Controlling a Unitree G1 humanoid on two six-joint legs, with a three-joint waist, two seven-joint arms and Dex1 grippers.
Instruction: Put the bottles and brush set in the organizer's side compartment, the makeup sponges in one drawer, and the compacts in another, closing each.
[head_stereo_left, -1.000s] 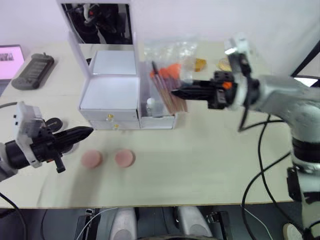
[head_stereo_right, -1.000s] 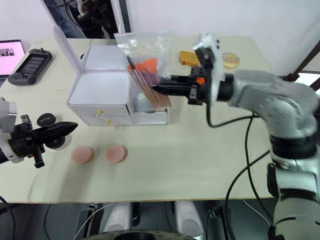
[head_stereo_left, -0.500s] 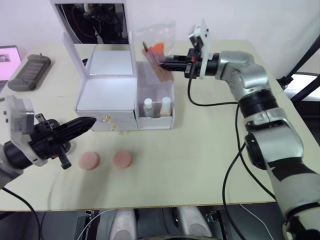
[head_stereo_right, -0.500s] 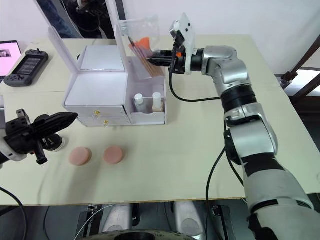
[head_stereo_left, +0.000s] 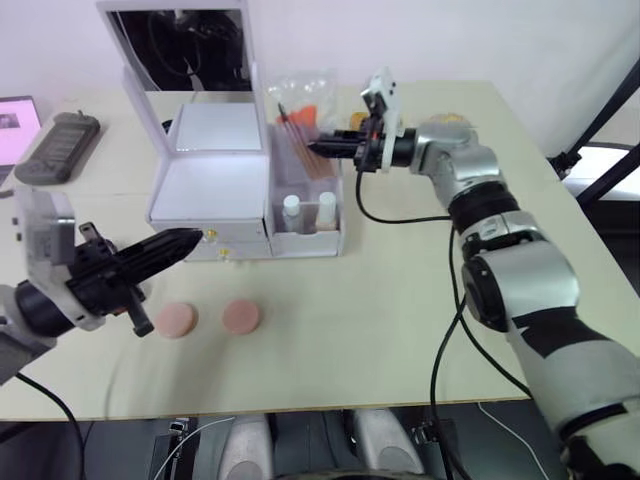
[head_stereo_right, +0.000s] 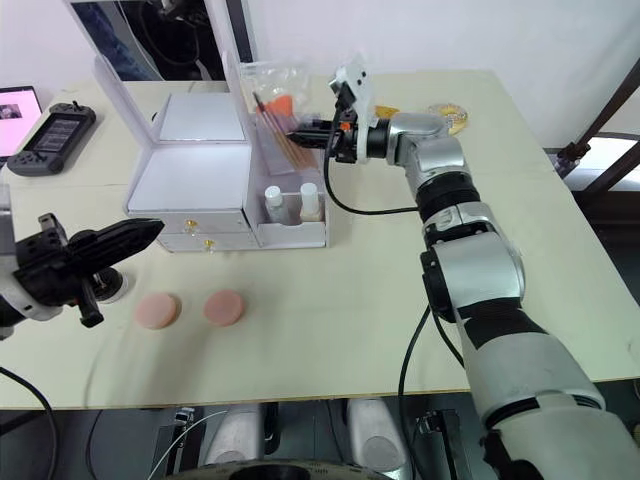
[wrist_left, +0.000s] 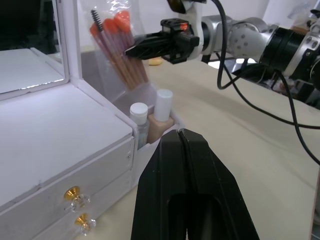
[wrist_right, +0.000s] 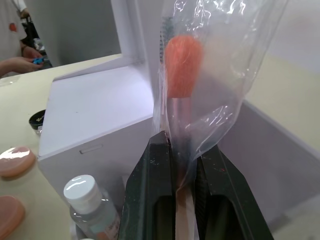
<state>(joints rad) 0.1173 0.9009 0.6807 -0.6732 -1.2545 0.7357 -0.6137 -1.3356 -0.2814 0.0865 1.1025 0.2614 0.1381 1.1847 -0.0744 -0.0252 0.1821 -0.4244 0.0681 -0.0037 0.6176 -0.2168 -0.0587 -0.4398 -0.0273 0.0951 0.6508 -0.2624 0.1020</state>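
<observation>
The white organizer (head_stereo_left: 214, 186) stands with its mirror lid up and both gold-knobbed drawers shut. Two bottles (head_stereo_left: 308, 208) stand upright at the front of its white side compartment. My right gripper (head_stereo_left: 316, 148) is shut on the brush set (head_stereo_left: 298, 128), a clear bag of orange-tipped brushes whose lower end reaches into the back of that compartment. In the right wrist view the fingers (wrist_right: 159, 165) pinch the bag. Two pink makeup sponges (head_stereo_left: 178, 320) (head_stereo_left: 241, 316) lie in front of the organizer. My left gripper (head_stereo_left: 190, 238) is shut and empty, tip near the upper drawer knob. A bread-like piece and a donut-like ring lie behind the right arm.
A game controller (head_stereo_left: 62, 145) and a tablet (head_stereo_left: 14, 114) lie at the far left. A small black round item (head_stereo_right: 112, 285) sits beside my left gripper. A person's hand (wrist_right: 20, 63) shows at the far table edge. Bare tabletop (head_stereo_left: 400, 300) spreads to the front right.
The camera has shifted. My right gripper has brought the brush set down behind the bottles, into the side compartment. My left gripper has edged slightly closer to the drawer front.
</observation>
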